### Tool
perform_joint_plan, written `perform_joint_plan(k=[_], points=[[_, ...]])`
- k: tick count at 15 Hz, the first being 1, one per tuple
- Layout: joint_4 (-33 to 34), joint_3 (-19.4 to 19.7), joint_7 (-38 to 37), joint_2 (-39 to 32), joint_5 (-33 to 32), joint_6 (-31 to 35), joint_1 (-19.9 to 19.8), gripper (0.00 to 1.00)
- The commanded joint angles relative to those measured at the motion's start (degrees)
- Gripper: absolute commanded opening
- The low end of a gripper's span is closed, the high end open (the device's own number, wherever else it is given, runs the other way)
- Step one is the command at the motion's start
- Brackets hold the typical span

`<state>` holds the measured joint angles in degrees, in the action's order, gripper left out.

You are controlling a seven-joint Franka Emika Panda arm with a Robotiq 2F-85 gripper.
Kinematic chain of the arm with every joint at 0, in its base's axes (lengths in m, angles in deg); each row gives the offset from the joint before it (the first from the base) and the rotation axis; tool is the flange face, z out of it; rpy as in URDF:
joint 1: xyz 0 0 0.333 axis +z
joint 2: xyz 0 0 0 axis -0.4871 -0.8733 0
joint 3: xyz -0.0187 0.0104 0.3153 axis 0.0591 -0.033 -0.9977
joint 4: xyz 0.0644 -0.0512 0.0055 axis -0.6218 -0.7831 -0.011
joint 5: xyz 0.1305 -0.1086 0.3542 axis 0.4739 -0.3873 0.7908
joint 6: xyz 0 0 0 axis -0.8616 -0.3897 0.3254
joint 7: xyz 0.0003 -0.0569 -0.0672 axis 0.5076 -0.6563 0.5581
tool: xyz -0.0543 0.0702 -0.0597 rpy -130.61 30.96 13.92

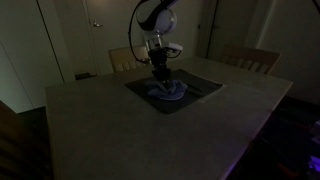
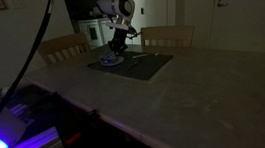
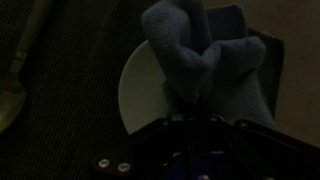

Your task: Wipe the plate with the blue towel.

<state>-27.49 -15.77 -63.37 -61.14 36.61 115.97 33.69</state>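
Wrist view: a dull metal utensil (image 3: 14, 75) is seen far left on the large dark grey woven mat (image 3: 80, 100). Next comes the small round white plate (image 3: 135, 95), then the bunched pale blue-grey cloth towel (image 3: 210, 60) covering its right part. In both exterior views the utensil is faintly visible. The black gripper (image 1: 160, 84) (image 2: 116, 51) is seen lowered onto the plate. Jaws are clamped on the towel, gathered directly beneath them.

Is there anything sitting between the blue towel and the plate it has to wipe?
Nothing visible. In the wrist view the blue towel, bunched in the shut gripper, already lies on the plate with no object between them. A utensil rests on the dark mat off to the side, clear of the plate.
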Motion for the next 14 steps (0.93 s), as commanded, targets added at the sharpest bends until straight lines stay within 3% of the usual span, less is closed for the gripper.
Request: perform_joint_plan(k=[1,5,9,14], points=[[-0.4,-0.7,0.8,0.1,1.6,-4.4,-1.7,0.01],[-0.6,0.4,-1.1,0.5,1.7,-8.2,-2.5,0.01],[-1.9,3.3,-6.3,1.6,-0.6,-2.3,-1.6,0.01],[-1.2,3.3,-6.4,1.0,-1.7,2.9,-1.1,0.01]])
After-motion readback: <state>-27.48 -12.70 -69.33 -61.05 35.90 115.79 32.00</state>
